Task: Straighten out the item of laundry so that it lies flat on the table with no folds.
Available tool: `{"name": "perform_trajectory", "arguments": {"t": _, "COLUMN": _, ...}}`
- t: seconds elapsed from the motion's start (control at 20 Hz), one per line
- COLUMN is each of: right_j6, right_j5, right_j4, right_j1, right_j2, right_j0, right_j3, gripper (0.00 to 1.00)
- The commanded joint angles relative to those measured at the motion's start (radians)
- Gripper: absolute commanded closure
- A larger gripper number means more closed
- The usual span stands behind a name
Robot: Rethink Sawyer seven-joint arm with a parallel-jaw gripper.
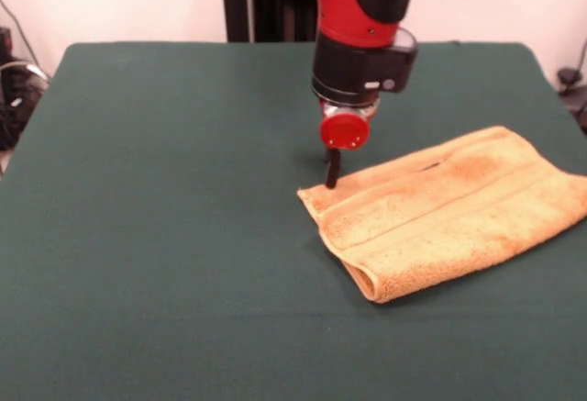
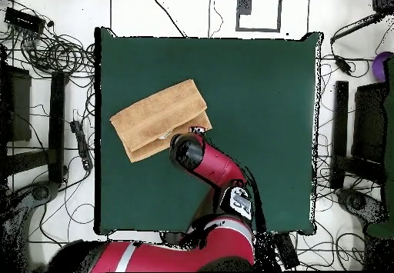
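The orange-tan towel (image 1: pixel 449 213) lies folded double on the right side of the green table (image 1: pixel 138 190), its fold running along the long near edge and a border band across its top. My gripper (image 1: pixel 332 179) hangs straight down from the red and black arm, its tip at the towel's far left corner, at or just above the table. I cannot tell whether it holds the cloth. In the overhead view the towel (image 2: pixel 158 120) lies at the table's (image 2: pixel 254 93) left side, and the arm's wrist (image 2: pixel 187 148) covers its lower right corner and hides the gripper.
The arm's red links (image 2: pixel 219 174) reach from the base at the bottom edge across the table. Cables and black stands (image 2: pixel 58 116) lie on the floor round the table's sides.
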Motion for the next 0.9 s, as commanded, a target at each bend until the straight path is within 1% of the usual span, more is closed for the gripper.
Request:
{"name": "perform_trajectory", "arguments": {"t": 0.05, "right_j6": 0.016, "right_j5": -0.008, "right_j4": -0.039, "right_j1": 0.111, "right_j2": 0.157, "right_j0": -0.047, "right_j3": -0.059, "gripper": 0.0}}
{"name": "perform_trajectory", "arguments": {"t": 0.25, "right_j6": -0.048, "right_j5": 0.033, "right_j4": -0.105, "right_j1": 0.097, "right_j2": 0.169, "right_j0": -0.082, "right_j3": -0.07, "gripper": 0.0}}
{"name": "perform_trajectory", "arguments": {"t": 0.35, "right_j6": -0.073, "right_j5": 0.024, "right_j4": -0.147, "right_j1": 0.113, "right_j2": 0.189, "right_j0": -0.108, "right_j3": -0.083, "gripper": 0.0}}
{"name": "perform_trajectory", "arguments": {"t": 0.45, "right_j6": -0.071, "right_j5": -0.006, "right_j4": -0.172, "right_j1": 0.129, "right_j2": 0.221, "right_j0": -0.135, "right_j3": -0.088, "gripper": 0.0}}
{"name": "perform_trajectory", "arguments": {"t": 0.5, "right_j6": -0.064, "right_j5": -0.005, "right_j4": -0.181, "right_j1": 0.131, "right_j2": 0.216, "right_j0": -0.133, "right_j3": -0.096, "gripper": 0.0}}
{"name": "perform_trajectory", "arguments": {"t": 0.65, "right_j6": -0.066, "right_j5": 0.082, "right_j4": -0.214, "right_j1": 0.098, "right_j2": 0.145, "right_j0": -0.091, "right_j3": -0.131, "gripper": 0.0}}
{"name": "perform_trajectory", "arguments": {"t": 0.75, "right_j6": -0.068, "right_j5": 0.187, "right_j4": -0.234, "right_j1": 0.035, "right_j2": 0.12, "right_j0": -0.082, "right_j3": -0.129, "gripper": 0.0}}
{"name": "perform_trajectory", "arguments": {"t": 0.8, "right_j6": -0.069, "right_j5": 0.217, "right_j4": -0.242, "right_j1": 0.01, "right_j2": 0.12, "right_j0": -0.085, "right_j3": -0.123, "gripper": 0.0}}
{"name": "perform_trajectory", "arguments": {"t": 0.9, "right_j6": -0.055, "right_j5": 0.235, "right_j4": -0.251, "right_j1": -0.005, "right_j2": 0.131, "right_j0": -0.09, "right_j3": -0.122, "gripper": 0.0}}
